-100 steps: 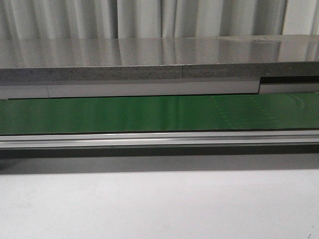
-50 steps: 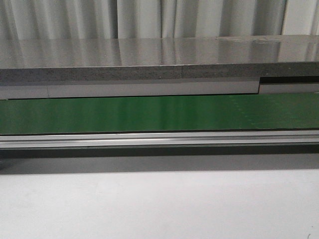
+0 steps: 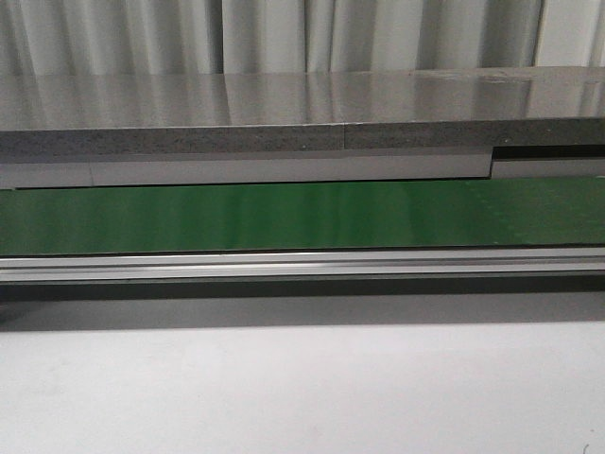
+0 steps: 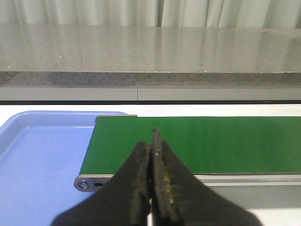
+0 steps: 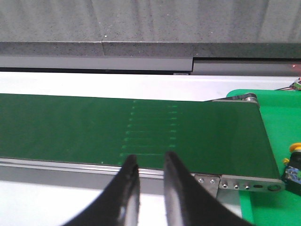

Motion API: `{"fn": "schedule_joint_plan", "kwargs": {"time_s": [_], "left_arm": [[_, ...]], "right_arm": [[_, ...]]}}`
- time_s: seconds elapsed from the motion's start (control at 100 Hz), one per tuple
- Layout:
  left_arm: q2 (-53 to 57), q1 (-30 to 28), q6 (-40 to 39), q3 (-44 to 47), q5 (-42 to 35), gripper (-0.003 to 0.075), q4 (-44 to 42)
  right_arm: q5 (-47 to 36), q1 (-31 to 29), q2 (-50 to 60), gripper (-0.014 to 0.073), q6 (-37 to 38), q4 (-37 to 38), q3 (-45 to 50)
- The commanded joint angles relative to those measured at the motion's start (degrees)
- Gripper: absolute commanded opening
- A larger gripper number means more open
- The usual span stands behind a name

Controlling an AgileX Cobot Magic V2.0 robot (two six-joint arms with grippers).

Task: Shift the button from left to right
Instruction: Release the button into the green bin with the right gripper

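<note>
Right wrist view shows the button [image 5: 295,165] already past the right end of the green belt [image 5: 141,127], sitting in the green tray [image 5: 277,101] just beside the belt's end roller, its yellow-orange cap up and its black body cut off by the picture edge. The right gripper [image 5: 149,162] hangs over the belt's near rail with a narrow gap between its fingers and nothing in it; the left gripper [image 4: 153,141], over the belt's left end beside the blue tray [image 4: 33,155], has its fingers pressed together, also empty. Judging by where the button lies, the move looks done or nearly so. The risk from here is a needless reach: the right arm swinging toward the tray could clip the button or knock it over, since it stands close to the roller. The front view shows only bare belt, rail and grey counter [image 3: 284,104], neither arm nor either tray, so how the button rests cannot be confirmed there.
</note>
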State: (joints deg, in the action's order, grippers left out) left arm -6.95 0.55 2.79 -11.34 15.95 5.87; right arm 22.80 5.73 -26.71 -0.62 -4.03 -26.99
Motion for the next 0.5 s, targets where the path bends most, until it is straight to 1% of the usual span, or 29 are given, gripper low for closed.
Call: {"fn": "schedule_joint_plan", "kwargs": {"time_s": [0.0,0.01,0.05,0.49], "left_arm": [[-0.6,0.4,0.0,-1.6,-4.0,-0.0020,0.3],[-0.6,0.4,0.0,-1.6,-4.0,-0.0020,0.3],[-0.6,0.4,0.0,-1.6,-4.0,-0.0020,0.3],[-0.6,0.4,0.0,-1.6,-4.0,-0.0020,0.3]], "right_arm": [[-2.8,0.1,0.0,-0.0059,0.0,-0.3,-1.3],[-2.8,0.1,0.0,-0.0075,0.0,-0.3,-1.3],[-2.8,0.1,0.0,-0.0063,0.0,-0.3,-1.3],[-2.8,0.1,0.0,-0.0067,0.0,-0.3,-1.3]]}}
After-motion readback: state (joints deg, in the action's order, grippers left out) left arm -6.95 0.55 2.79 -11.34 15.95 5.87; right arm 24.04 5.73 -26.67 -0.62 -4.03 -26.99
